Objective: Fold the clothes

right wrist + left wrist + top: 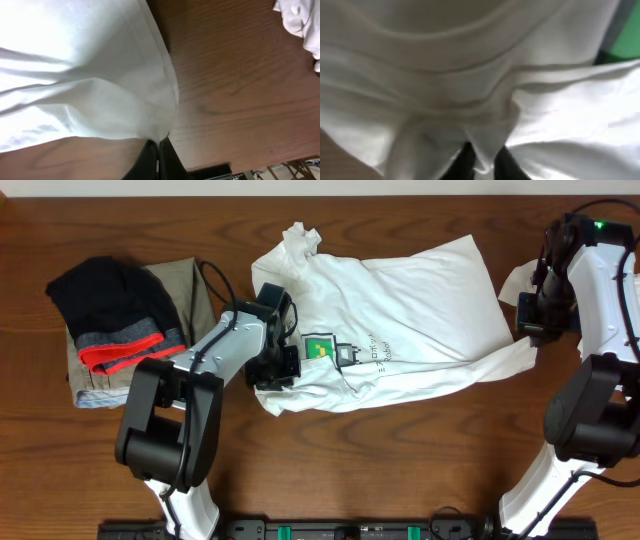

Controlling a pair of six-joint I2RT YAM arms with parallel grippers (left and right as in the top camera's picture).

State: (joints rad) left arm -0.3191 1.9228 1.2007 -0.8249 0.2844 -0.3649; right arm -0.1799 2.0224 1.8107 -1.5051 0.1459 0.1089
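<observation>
White T-shirt (pixel 470 75) blurred, left tool (pixel 485 161) mostly hidden

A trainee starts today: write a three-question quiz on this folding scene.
1. True or false: the white T-shirt lies folded on the pile of folded clothes.
2. How many grippers pinch the T-shirt? A none, B one, C both.
3. Fill in: the pile's top piece is ___ in colour.
Key: 1 false, it lies loose beside the pile; 2 C, left gripper and right gripper; 3 black.
</observation>
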